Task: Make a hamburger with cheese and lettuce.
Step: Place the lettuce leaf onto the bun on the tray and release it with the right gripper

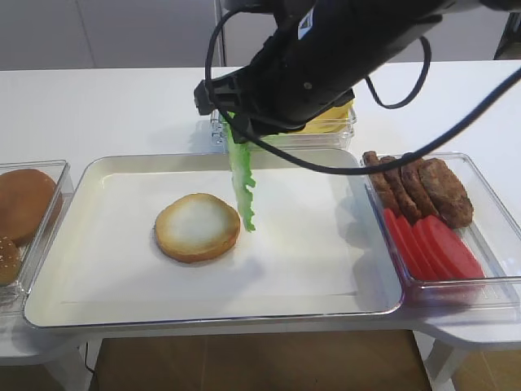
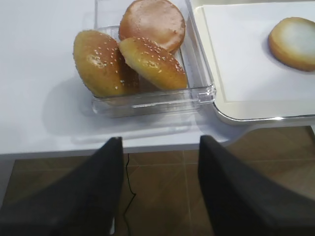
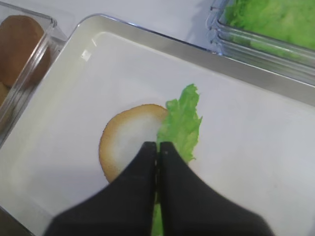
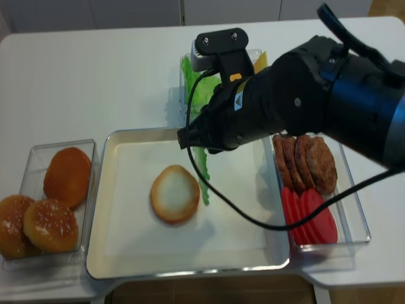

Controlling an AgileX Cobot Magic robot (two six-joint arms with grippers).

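Green lettuce (image 3: 181, 123) pinched in closed right gripper (image 3: 158, 147), hanging on edge just right of the hamburger (image 1: 198, 227) on white tray (image 1: 309, 277). Cheese (image 1: 338, 114) in rear container. Left gripper (image 2: 160, 147) spread open off the table edge, near sesame buns (image 2: 130, 61).

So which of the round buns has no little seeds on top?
In the clear plastic box, the smooth brown domed bun at the back is plain; the two golden buns in front have sesame seeds.

Bright, even overhead light, soft shadows; glare on the tray (image 1: 49, 314) rim; near gripper blurred.
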